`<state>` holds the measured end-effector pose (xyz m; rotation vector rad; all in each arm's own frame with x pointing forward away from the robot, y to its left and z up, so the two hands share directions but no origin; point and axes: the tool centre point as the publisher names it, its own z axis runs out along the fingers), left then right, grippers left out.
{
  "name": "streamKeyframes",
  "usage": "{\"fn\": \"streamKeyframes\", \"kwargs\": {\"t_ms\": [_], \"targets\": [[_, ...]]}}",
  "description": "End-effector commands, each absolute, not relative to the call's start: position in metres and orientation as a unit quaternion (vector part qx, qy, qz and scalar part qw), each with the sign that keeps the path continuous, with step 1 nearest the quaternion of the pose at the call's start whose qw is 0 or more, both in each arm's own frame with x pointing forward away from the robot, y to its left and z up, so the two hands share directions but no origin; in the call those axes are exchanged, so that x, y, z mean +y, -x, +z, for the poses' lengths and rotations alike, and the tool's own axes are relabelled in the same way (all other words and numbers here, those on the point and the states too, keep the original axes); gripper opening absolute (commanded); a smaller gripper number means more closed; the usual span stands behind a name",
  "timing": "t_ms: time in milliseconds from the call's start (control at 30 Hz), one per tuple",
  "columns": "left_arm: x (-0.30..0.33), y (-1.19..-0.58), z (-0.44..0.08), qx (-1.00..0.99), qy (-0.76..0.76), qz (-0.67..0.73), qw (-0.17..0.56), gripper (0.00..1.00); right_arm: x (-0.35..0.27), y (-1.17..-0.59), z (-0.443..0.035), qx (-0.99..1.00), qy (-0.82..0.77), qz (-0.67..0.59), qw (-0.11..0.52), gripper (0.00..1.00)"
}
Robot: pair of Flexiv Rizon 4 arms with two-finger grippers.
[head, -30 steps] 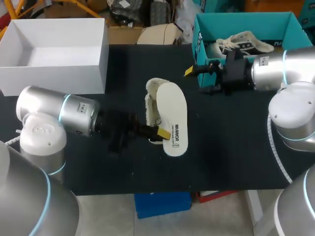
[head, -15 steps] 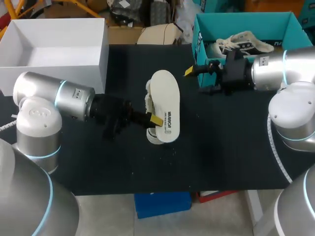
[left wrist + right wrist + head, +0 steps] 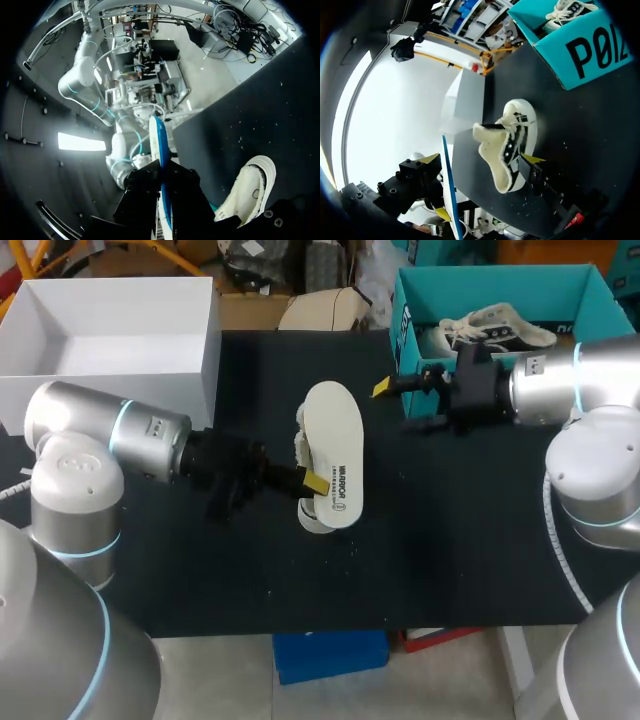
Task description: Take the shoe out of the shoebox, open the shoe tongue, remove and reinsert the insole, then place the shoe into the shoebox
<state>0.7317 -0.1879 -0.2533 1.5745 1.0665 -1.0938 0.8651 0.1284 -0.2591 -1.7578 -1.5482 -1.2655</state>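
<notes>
Your left fingers (image 3: pixel 316 483) pinch the insole above the shoe (image 3: pixel 335 440) mid-surface. Grip firmly and steer your spread right fingers (image 3: pixel 384 387) into the shoe's fleecy opening (image 3: pixel 496 154) to peel it wide.

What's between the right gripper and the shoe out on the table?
The insole. In the head view, the insole in the left gripper separates the right gripper from the shoe.

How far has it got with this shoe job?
Done: the shoe is out, lying on the table. In hand: the left claw holds the insole, pulled out of the shoe. Left: slide the insole back in, then box the shoe.
</notes>
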Motion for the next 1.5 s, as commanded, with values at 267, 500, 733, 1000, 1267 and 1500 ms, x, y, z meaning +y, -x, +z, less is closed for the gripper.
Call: {"fn": "streamKeyframes", "kwargs": {"t_ms": [267,500,733,1000,1267,1500], "targets": [[-0.189,-0.731,-0.254,0.433,-0.639,-0.442,0.458,0.0,0.122,-0.845,-0.247,-0.576,0.532,-0.511,0.352,1.0],[-0.189,-0.731,-0.254,0.433,-0.639,-0.442,0.458,0.0,0.126,-0.828,-0.239,-0.6,0.493,-0.515,0.361,1.0],[-0.189,-0.731,-0.254,0.433,-0.639,-0.442,0.458,0.0,0.137,-0.809,-0.236,-0.612,0.491,-0.511,0.35,1.0],[-0.189,-0.731,-0.254,0.433,-0.639,-0.442,0.458,0.0,0.163,-0.796,-0.239,-0.621,0.488,-0.484,0.376,1.0],[-0.189,-0.731,-0.254,0.433,-0.639,-0.442,0.458,0.0,0.181,-0.793,-0.254,-0.617,0.489,-0.461,0.409,1.0],[-0.189,-0.731,-0.254,0.433,-0.639,-0.442,0.458,0.0,0.192,-0.796,-0.257,-0.619,0.49,-0.45,0.418,0.9]]}}
